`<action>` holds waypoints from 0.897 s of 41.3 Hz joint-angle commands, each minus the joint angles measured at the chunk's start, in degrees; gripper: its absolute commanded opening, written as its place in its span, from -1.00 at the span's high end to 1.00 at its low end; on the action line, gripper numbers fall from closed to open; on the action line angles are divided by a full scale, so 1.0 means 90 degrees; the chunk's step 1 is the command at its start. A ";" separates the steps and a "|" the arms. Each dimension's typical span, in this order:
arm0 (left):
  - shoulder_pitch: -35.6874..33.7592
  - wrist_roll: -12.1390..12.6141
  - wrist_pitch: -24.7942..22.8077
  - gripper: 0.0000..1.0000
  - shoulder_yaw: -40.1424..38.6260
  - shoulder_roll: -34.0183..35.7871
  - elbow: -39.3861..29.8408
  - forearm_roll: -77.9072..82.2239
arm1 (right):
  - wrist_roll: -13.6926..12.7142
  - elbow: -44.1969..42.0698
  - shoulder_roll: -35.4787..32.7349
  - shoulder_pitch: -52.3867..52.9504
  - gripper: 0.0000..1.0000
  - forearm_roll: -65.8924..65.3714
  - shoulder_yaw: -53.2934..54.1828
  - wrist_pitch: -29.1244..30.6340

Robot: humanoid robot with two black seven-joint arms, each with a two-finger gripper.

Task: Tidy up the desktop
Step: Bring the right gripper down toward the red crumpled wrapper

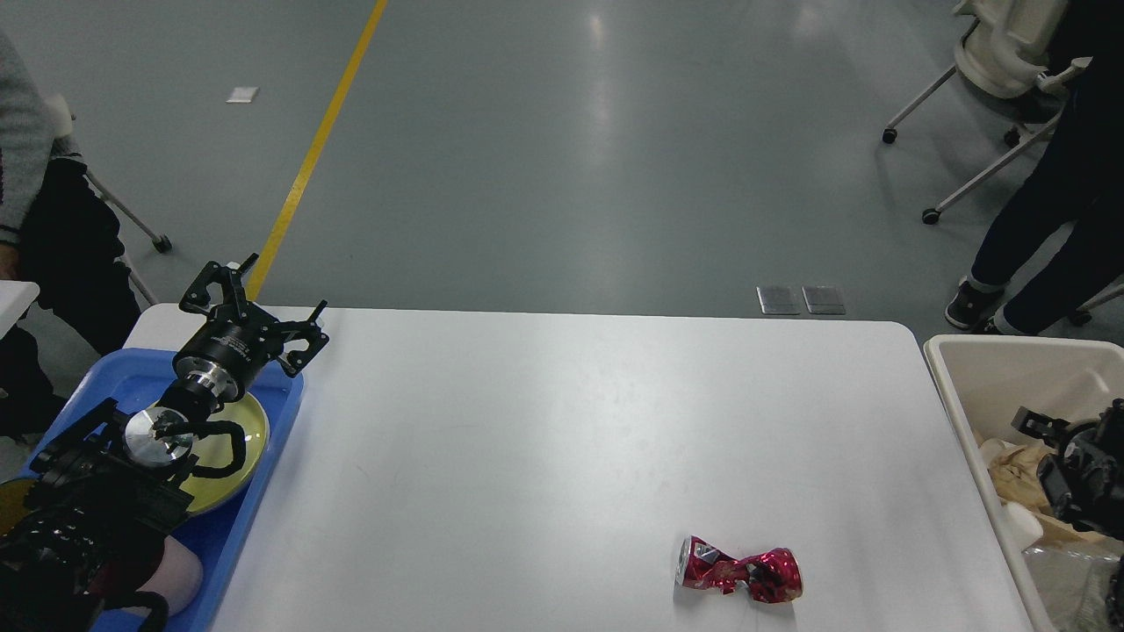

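The desktop (562,421) is a large white tabletop. A crushed red can (739,575) lies on it near the front right. My left gripper (259,307) hovers over the far left corner, above the far end of the blue tray (294,395). It is open with its fingers spread wide and nothing between them. My right gripper (1045,434) is low inside the beige bin (957,395) at the right edge. It looks dark and is partly cut off, so its jaws cannot be told apart.
A yellow-green plate (241,434) lies in the blue tray under my left arm. The bin holds crumpled brown paper (1010,465) and a white scrap (1019,525). One person (44,219) stands at the far left, another (1045,202) at the far right beside a wheeled chair (1001,53).
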 commanded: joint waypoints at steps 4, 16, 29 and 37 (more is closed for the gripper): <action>0.0000 0.0003 0.0000 -1.00 0.0000 0.0000 0.0000 0.0000 | 0.0046 0.0242 0.0066 0.1030 -1.00 -0.0010 0.0013 0.0711; 0.0000 0.0003 0.0000 -1.00 0.0000 0.0000 0.0000 0.0000 | 0.0075 0.3627 -0.0315 0.4477 -1.00 -0.0030 0.0023 0.1885; 0.0000 0.0003 0.0000 -1.00 0.0000 0.0000 0.0000 0.0010 | 0.0026 0.9811 -0.0374 0.7701 -1.00 0.0048 -0.0162 0.1836; 0.0000 0.0003 0.0000 -1.00 0.0000 0.0000 0.0000 0.0000 | -0.0013 1.0076 -0.0393 0.7429 -1.00 0.1199 -0.0836 0.1631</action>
